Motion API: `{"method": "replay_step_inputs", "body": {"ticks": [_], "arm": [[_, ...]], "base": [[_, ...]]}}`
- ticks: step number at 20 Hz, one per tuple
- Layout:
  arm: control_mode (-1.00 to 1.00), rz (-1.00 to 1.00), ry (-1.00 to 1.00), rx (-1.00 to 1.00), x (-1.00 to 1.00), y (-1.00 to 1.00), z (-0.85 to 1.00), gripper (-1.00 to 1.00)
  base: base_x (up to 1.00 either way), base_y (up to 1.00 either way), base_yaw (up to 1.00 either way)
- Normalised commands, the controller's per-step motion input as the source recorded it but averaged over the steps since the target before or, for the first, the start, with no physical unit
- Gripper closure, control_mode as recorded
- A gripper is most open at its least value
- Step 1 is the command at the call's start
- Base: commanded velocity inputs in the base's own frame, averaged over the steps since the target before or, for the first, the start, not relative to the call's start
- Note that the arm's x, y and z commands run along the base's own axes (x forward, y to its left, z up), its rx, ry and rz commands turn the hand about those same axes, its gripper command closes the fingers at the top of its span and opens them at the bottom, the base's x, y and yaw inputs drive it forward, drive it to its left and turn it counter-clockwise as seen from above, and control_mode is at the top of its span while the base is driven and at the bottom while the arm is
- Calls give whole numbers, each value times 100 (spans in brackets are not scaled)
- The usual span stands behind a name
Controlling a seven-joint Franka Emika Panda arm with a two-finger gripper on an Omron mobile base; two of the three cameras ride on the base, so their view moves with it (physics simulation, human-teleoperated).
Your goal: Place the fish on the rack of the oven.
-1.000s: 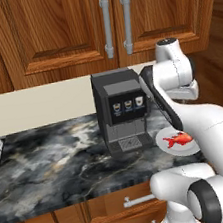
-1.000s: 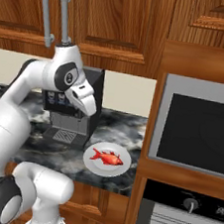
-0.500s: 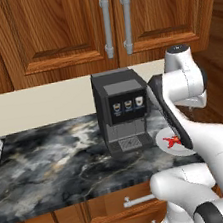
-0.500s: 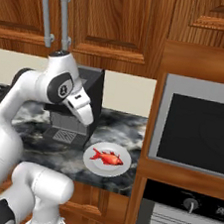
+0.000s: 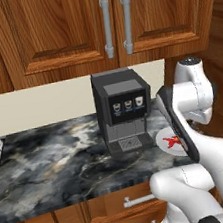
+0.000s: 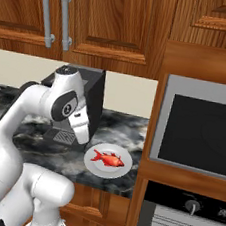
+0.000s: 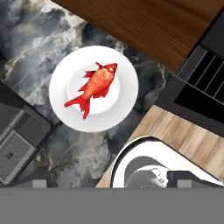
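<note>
Fish (image 7: 95, 87) centred on white plate (image 7: 59, 100); gripper state indeterminate. Risk: off-centre descent skids fish across plate.

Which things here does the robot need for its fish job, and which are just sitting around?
Needed:
fish
oven
gripper, not yet at the fish

Just sitting around:
white plate under the fish
coffee machine
marble counter

Dark marbled stone counter (image 5: 56, 167), wooden cabinets above.
Black boxy coffee machine (image 5: 123, 110) at the back; round white plate (image 6: 108, 169) just right of it, near the edge.
</note>
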Motion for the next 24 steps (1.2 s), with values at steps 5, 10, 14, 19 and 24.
{"method": "replay_step_inputs", "body": {"ticks": [5, 10, 14, 19, 24], "arm": [[-100, -49, -3, 10, 2, -1, -59, -100], [-100, -26, 0, 12, 27, -29, -49, -100], [-100, -15, -4, 15, 44, -31, -51, -100], [-100, -7, 1, 5, 49, -10, -23, -100], [-100, 0, 3, 0, 40, 0, -18, -100]], "base": [[0, 0, 0], [0, 0, 0], [0, 0, 0], [0, 0, 0], [0, 0, 0]]}}
